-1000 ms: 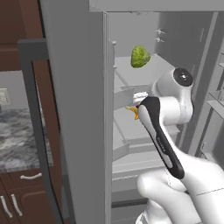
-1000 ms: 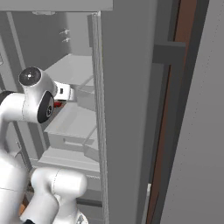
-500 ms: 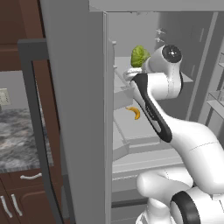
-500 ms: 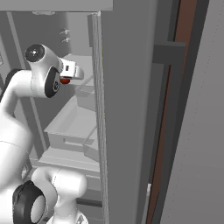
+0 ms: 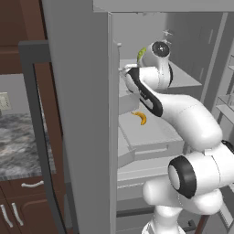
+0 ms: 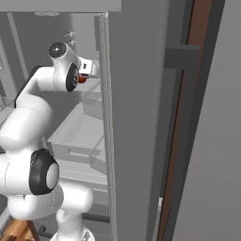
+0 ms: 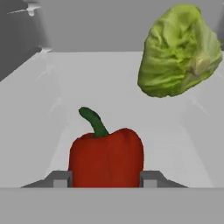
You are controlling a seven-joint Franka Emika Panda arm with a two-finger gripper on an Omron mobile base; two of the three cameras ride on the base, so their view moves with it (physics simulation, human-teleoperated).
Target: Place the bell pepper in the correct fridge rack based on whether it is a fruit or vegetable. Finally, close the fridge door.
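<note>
Red and glossy, the bell pepper (image 7: 106,155) sits clamped between the fingers of the gripper (image 7: 105,178), over a pale fridge shelf (image 7: 52,109). Green lettuce (image 7: 180,50) lies at two o'clock from it.

A red bell pepper (image 7: 106,157) with a curved green stem stands upright, pinched between the gripper (image 7: 105,178) fingertips (image 7: 61,178). Beyond the pepper, up and to the right, a pale green lettuce head (image 7: 180,50) sits over the white fridge shelf (image 7: 52,87).
</note>
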